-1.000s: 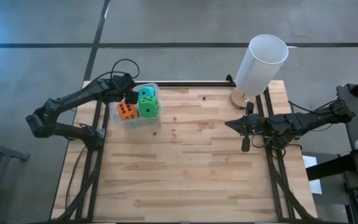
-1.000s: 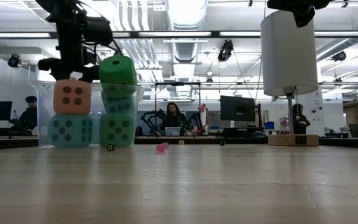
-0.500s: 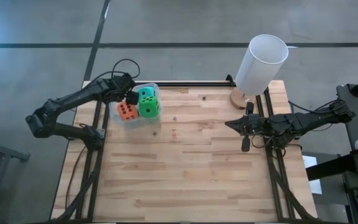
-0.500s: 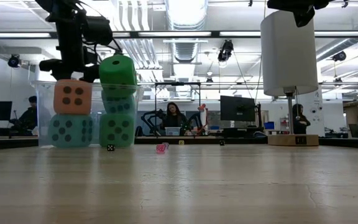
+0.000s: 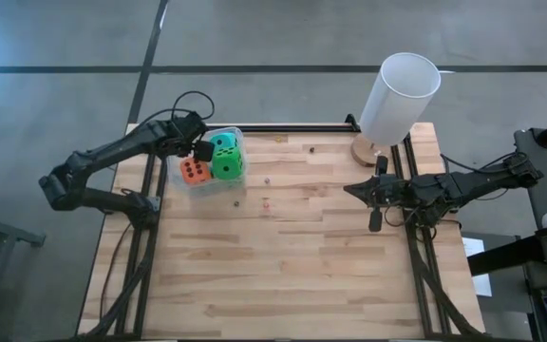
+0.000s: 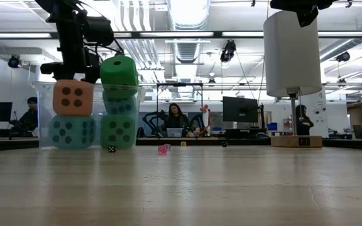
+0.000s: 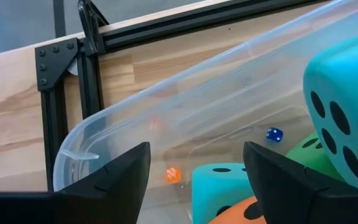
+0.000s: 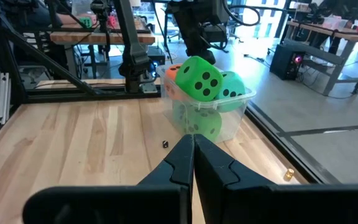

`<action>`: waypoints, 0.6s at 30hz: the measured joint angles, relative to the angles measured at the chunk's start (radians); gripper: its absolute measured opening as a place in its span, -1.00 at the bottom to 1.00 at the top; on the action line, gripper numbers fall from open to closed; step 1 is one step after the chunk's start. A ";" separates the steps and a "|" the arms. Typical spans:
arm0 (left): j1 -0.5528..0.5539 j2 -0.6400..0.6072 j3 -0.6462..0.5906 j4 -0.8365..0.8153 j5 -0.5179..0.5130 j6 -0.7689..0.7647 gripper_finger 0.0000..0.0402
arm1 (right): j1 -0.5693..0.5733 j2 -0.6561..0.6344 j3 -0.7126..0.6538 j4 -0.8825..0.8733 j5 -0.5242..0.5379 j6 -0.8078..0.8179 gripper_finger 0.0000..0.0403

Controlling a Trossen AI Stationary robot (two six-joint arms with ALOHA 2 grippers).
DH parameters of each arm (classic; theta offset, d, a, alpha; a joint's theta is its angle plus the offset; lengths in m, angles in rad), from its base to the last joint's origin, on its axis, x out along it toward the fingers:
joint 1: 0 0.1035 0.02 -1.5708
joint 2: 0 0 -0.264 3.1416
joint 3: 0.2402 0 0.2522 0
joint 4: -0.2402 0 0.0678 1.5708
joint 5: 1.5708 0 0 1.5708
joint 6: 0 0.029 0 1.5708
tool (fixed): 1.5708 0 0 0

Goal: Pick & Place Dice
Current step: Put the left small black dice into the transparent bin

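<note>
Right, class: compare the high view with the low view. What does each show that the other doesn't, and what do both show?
Only the high view: the whole right tool, shut, at the table's right edge, and the tub's place at the back left corner.

Only the low view: the dice stacked two high, the orange die on a teal die, plus people in the room behind.

Both: the left tool above the orange die, the white cylinder.

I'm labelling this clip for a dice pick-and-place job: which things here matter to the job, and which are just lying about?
Job:
- orange foam die with black pips
- bright green foam dice
- teal foam die
- clear plastic tub
- left gripper, open over the tub

Lying about:
- tall white cylinder
- tiny loose dice
- right gripper, shut, idle
</note>
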 joint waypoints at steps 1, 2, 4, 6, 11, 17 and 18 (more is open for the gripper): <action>0.000 0.000 0.000 0.002 0.000 0.000 0.29 | 0.000 0.000 0.000 0.000 0.000 -0.002 -0.96; 0.000 0.000 0.000 0.004 0.000 0.000 0.29 | 0.000 0.000 0.000 0.000 0.000 -0.002 -0.96; 0.000 0.000 -0.001 0.006 0.001 0.000 0.28 | 0.000 0.000 0.000 0.000 0.000 -0.002 -0.96; 0.000 0.000 -0.001 0.011 0.001 0.000 0.27 | 0.000 0.000 0.000 0.000 0.000 -0.002 -0.96; 0.000 0.001 -0.001 0.014 0.001 0.001 0.25 | 0.000 0.000 0.000 0.000 0.000 -0.002 -0.96; 0.000 0.001 -0.001 0.017 0.001 0.001 0.24 | 0.000 0.000 0.000 0.000 0.000 -0.001 -0.96; 0.000 0.001 -0.001 0.018 0.002 0.001 0.24 | 0.000 0.000 0.000 0.000 0.000 -0.001 -0.96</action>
